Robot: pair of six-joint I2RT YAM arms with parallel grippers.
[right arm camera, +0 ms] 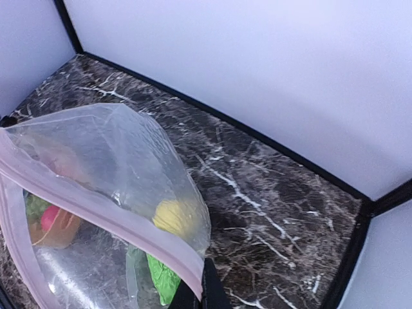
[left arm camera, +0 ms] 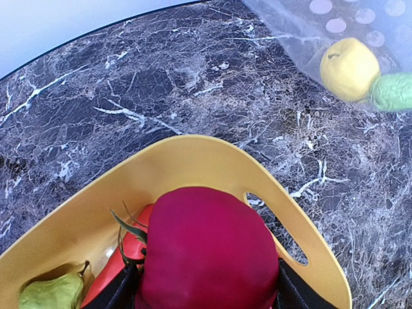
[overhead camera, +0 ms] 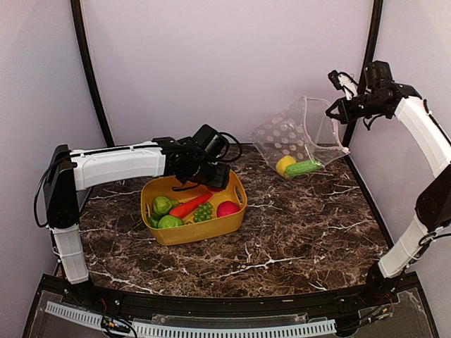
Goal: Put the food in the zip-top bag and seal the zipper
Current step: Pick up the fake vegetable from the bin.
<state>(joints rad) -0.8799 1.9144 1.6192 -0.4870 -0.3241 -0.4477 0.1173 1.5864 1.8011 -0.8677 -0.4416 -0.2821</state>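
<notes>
Clamps a dark red ball (left arm camera: 206, 248) in the left gripper (overhead camera: 211, 182), black fingers (left arm camera: 120, 291) pressed to both sides and narrowed to the ball's width. Hangs it over the far end of the yellow tub (overhead camera: 201, 231), just inside the rim by a handle slot; cannot tell whether it touches anything below. Has in the tub two green round fruits (overhead camera: 164, 205) at the left end, a red-orange carrot (overhead camera: 190, 205) lying slantwise in the middle, green grapes (overhead camera: 204, 212) just beside it and a second red ball (overhead camera: 227, 208) at the right end. Pinches the zip-top bag (overhead camera: 296, 130) by the middle of one side of its mouth in the right gripper (overhead camera: 340, 108), closed tight on the film between the ends of the zipper (right arm camera: 96, 205). Holds that side high near the back wall, mouth gaping open, pale strip curving away to the left in the right wrist view. Shows a yellow lemon (overhead camera: 285, 165) and a green cucumber (overhead camera: 304, 167) inside, touching each other at the bag's low end, down on the dark marble table (overhead camera: 303, 232), well apart from the tub.
</notes>
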